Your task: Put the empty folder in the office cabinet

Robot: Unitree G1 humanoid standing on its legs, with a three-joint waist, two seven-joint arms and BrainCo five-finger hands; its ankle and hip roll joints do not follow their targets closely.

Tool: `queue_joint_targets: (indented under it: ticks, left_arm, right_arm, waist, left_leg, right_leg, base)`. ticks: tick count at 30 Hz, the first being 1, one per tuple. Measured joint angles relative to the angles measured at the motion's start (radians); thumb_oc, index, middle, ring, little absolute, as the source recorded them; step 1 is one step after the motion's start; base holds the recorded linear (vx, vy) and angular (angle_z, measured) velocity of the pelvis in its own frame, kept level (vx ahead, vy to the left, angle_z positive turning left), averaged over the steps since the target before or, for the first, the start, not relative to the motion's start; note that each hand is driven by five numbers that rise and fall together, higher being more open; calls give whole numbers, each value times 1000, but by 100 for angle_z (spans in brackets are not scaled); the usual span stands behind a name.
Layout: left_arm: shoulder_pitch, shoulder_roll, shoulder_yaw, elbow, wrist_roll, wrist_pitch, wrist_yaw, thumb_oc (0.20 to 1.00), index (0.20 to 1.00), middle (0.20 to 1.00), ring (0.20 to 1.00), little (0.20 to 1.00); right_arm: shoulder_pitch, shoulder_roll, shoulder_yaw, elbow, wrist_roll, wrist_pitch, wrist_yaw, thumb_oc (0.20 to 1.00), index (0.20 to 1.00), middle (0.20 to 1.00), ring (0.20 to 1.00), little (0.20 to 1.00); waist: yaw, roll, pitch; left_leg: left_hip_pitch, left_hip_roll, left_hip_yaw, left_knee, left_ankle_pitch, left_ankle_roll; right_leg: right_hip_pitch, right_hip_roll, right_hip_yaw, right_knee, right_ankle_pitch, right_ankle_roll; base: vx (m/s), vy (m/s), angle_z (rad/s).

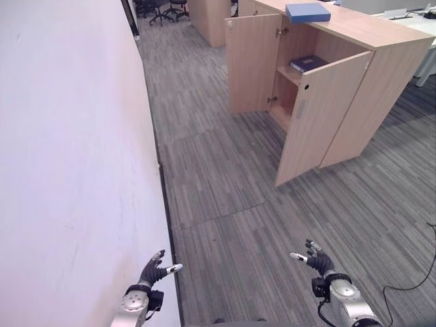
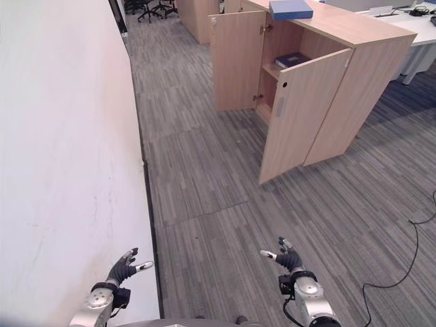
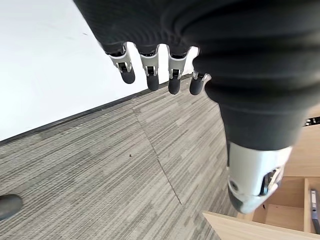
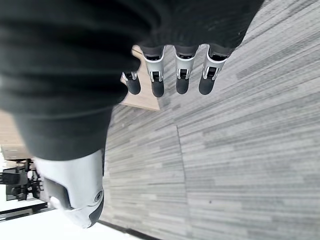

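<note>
A blue folder (image 1: pixel 308 11) lies flat on top of the wooden office cabinet (image 1: pixel 381 41) far ahead at the upper right. Both cabinet doors (image 1: pixel 320 112) stand open, and a dark folder (image 1: pixel 308 63) rests on the inner shelf. My left hand (image 1: pixel 154 268) hovers low near the white wall, open and empty. My right hand (image 1: pixel 315 259) hovers low over the carpet, also open and empty, with its fingers (image 4: pixel 157 82) held straight. Both hands are several steps short of the cabinet.
A long white wall (image 1: pixel 75 150) runs along my left. Grey striped carpet (image 1: pixel 225 197) stretches between me and the cabinet. Another wooden cabinet (image 1: pixel 208 17) and office chairs (image 1: pixel 160 8) stand further back. A white desk (image 1: pixel 419 24) is behind the cabinet at the right.
</note>
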Motion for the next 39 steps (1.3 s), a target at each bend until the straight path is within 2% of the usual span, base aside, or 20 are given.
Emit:
queue_joint_targets:
  ticks: [20, 35, 37, 38, 39]
  left_arm:
    - [5, 0, 0, 4, -2, 5, -5, 1000, 1000, 1000, 1000, 1000]
    - [18, -1, -1, 9, -33, 10, -19, 1000, 1000, 1000, 1000, 1000]
    - [4, 0, -1, 11, -45, 9, -19, 1000, 1000, 1000, 1000, 1000]
    - [-31, 1, -1, 16, -48, 10, -20, 1000, 1000, 1000, 1000, 1000]
    - [-60, 2, 0, 36, -49, 9, -21, 1000, 1000, 1000, 1000, 1000]
  right_arm:
    - [11, 0, 0, 37, 0, 17, 1, 1000, 1000, 1000, 1000, 1000]
    - [43, -3, -5, 39, 1, 23, 0, 1000, 1000, 1000, 1000, 1000]
    - [35, -4, -11, 43, 1, 23, 0, 1000, 1000, 1000, 1000, 1000]
    - [29, -2, -14, 46, 1, 22, 0, 1000, 1000, 1000, 1000, 1000]
    - [17, -1, -13, 47, 1, 22, 0, 1000, 1000, 1000, 1000, 1000]
  waist:
    - [-2, -10, -13]
    - [-3, -3, -14]
    - [-2, -15, 9]
    - [-8, -43, 34]
    - [7, -88, 71]
  left_leg:
    - [-1, 0, -7, 0, 1, -2]
    - [-43, 6, -33, 18, 9, -16]
    - [-81, -5, -49, 83, 11, -36]
    - [-154, -27, -56, 206, -5, -62]
    - [-262, -46, -47, 376, 8, -106]
  right_leg:
    - [3, 1, -5, 0, 0, 0]
    - [-17, 13, -9, 5, -4, -6]
    - [-23, 10, -13, 6, -7, -5]
    - [-39, -15, -13, 15, -6, -26]
    - [-31, -57, -30, 8, 5, -60]
  base:
    - [0, -13, 0]
    - [6, -73, 4]
    - [-25, -82, 23]
    - [95, -29, 38]
    - [98, -30, 41]
